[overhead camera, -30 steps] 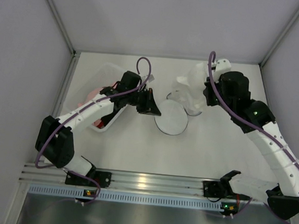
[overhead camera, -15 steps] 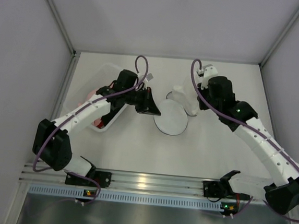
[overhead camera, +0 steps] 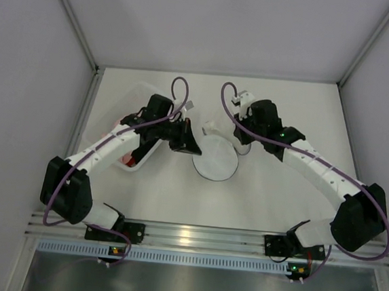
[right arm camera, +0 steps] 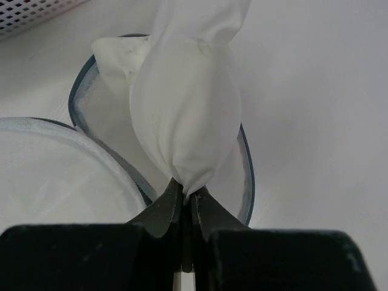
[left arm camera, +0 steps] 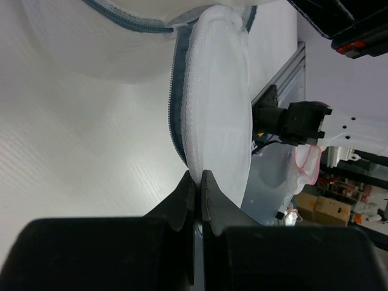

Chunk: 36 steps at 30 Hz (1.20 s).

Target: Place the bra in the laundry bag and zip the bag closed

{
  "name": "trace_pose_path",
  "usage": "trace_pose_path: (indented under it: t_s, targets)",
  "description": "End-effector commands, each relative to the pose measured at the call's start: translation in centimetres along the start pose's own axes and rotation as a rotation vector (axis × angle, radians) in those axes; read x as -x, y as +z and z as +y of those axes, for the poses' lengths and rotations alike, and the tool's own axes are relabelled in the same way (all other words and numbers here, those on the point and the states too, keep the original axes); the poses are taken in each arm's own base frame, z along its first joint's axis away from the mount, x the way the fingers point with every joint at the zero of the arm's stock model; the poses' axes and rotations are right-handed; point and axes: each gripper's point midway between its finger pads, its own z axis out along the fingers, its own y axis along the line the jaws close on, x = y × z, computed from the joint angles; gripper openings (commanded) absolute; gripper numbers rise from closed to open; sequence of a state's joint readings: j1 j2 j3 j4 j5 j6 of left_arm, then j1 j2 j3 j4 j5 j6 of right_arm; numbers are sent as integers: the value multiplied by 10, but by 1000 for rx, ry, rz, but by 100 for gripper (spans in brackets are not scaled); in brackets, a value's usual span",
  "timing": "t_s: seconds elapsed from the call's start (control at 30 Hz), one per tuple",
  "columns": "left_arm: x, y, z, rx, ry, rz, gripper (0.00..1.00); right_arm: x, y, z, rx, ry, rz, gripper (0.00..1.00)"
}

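Observation:
The laundry bag (overhead camera: 215,157), a round white mesh pouch with a thin dark rim, lies open mid-table. My left gripper (overhead camera: 193,147) is shut on the left edge of one half. In the left wrist view that half (left arm camera: 218,91) stands up on edge from the left gripper (left arm camera: 197,176). My right gripper (overhead camera: 229,127) is shut on the bra (overhead camera: 213,129), a bunched white cloth. In the right wrist view the bra (right arm camera: 185,91) hangs from the right gripper (right arm camera: 187,191) over the bag's other half (right arm camera: 245,176); the raised half (right arm camera: 54,176) is to its left.
A clear plastic bin (overhead camera: 140,86) stands at the left, under my left arm, with a pink cloth (overhead camera: 120,122) and a black-and-red item (overhead camera: 132,159) inside. Grey walls enclose the table on three sides. The arm bases sit on the rail at the near edge.
My right arm has swung left with the bra, from the far right of the bag to over it. The left gripper and the bag have shifted slightly left and nearer.

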State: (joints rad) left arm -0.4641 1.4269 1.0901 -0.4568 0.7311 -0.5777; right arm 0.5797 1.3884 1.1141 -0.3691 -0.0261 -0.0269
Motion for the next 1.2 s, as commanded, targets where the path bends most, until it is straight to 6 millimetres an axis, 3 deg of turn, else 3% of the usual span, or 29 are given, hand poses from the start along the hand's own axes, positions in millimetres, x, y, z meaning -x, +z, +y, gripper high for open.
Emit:
trace_pose_path:
  t_s: [0.0, 0.17, 0.3, 0.4, 0.5, 0.67, 0.7, 0.73, 0.87, 0.93, 1.03, 1.17]
  targets:
    - [-6, -11, 7, 43, 87, -5, 0, 3, -6, 21, 122, -45, -31, 0]
    - [-2, -19, 15, 105, 117, -18, 0, -40, -5, 39, 177, -68, 122, 0]
    - [6, -25, 11, 100, 122, -39, 0, -63, 6, 43, 123, -102, 177, 0]
    - [11, -29, 6, 86, 125, -50, 0, -72, 13, 51, 116, -128, 199, 0]
    - [14, -33, 4, 101, 136, -60, 0, -80, 18, 45, 65, -135, 245, 0]
    - [16, -41, 5, 142, 178, -71, 0, -74, 16, 37, 9, -127, 249, 2]
    - [18, -43, 2, 138, 187, -76, 0, -72, 15, 36, 0, -117, 247, 11]
    - [19, -44, 1, 141, 198, -76, 0, -63, 11, 36, -3, -97, 235, 43]
    - [16, -46, 3, 150, 204, -64, 0, -40, -15, 41, 9, -31, 188, 92]
    - [14, -45, 4, 151, 204, -58, 0, -22, -34, 43, 23, -3, 130, 99]
    - [14, -45, 4, 147, 200, -56, 0, 5, -59, 40, 10, 45, 47, 99]
    - [12, -44, 3, 135, 191, -46, 0, 12, -70, 19, -91, 98, 6, 98]
